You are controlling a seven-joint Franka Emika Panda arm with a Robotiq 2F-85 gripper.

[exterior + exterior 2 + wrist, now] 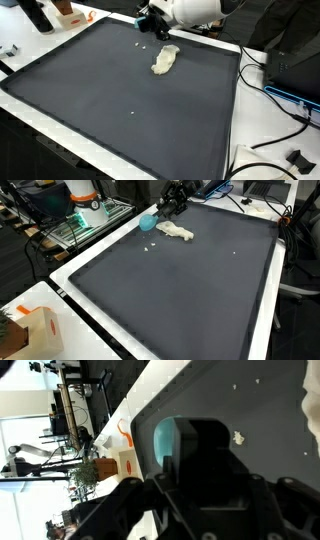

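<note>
My gripper (150, 25) (163, 212) hangs over the far edge of a dark grey mat (120, 100) (190, 290). Its black fingers (205, 450) are about half open. A teal rounded object (148, 222) (163, 440) sits right against the fingertips and seems to be pinched by its edge; most of it is hidden behind the fingers. A cream, crumpled soft thing (165, 60) (177, 231) lies on the mat just beside the gripper, apart from it. A few white crumbs (138, 47) (150, 247) lie nearby.
The mat lies on a white table (235, 110). Cables (270, 90) and a black box (300, 65) lie beyond one side. A white and orange carton (35, 330) stands off one corner. A wire cart (85, 220) and a dark bottle (35, 15) stand behind.
</note>
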